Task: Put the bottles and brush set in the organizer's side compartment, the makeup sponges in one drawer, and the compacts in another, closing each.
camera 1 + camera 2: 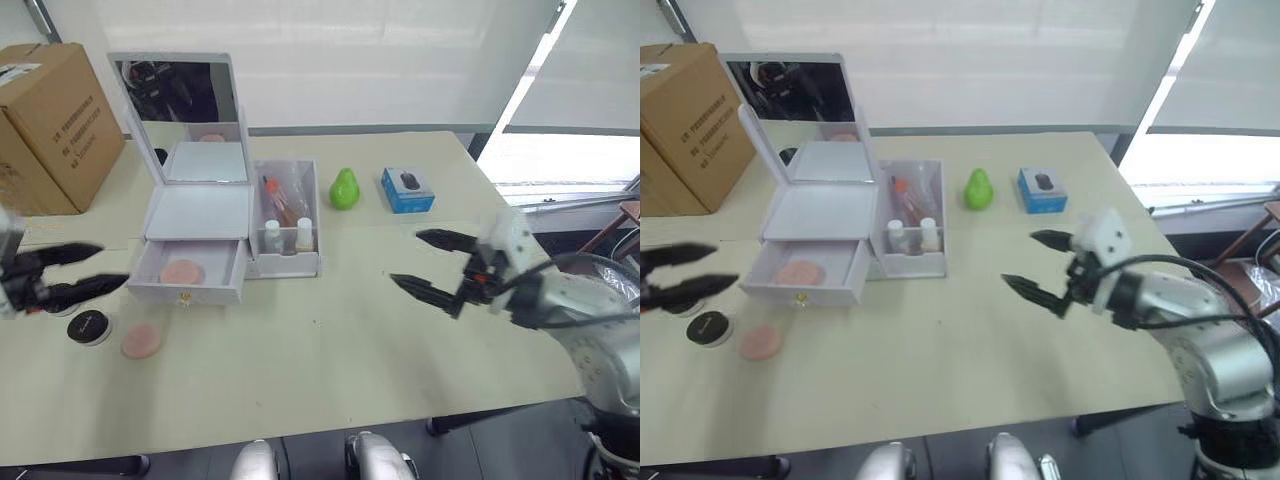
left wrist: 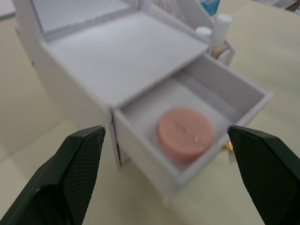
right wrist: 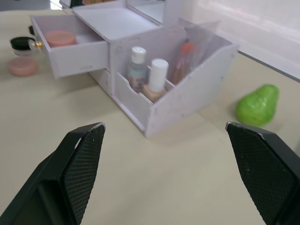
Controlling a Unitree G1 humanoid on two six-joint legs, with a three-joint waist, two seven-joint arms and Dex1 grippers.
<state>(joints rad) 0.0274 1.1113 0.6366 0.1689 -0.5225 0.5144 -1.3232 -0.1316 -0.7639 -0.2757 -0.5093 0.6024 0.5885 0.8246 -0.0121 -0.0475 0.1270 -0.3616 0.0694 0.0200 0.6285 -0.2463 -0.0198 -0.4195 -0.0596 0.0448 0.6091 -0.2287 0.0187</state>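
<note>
There was one white organizer (image 1: 195,215) with one drawer (image 1: 188,272) pulled open. Two small bottles (image 3: 146,72) stood in its side compartment, with one brush set (image 1: 280,198) behind them. Two pink makeup sponges were counted: one (image 1: 182,271) in the drawer, one (image 1: 141,340) on the table. Two black compacts (image 1: 90,326), one green pear (image 1: 344,188), one blue box (image 1: 407,189) and one cardboard box (image 1: 52,125) made up the rest

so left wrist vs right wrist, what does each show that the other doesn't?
Left wrist: the open left gripper.

Right wrist: the open right gripper, green pear, brush set, black jars and the pink sponge on the table.

Both: the open drawer holding a pink sponge, and the two bottles.
</note>
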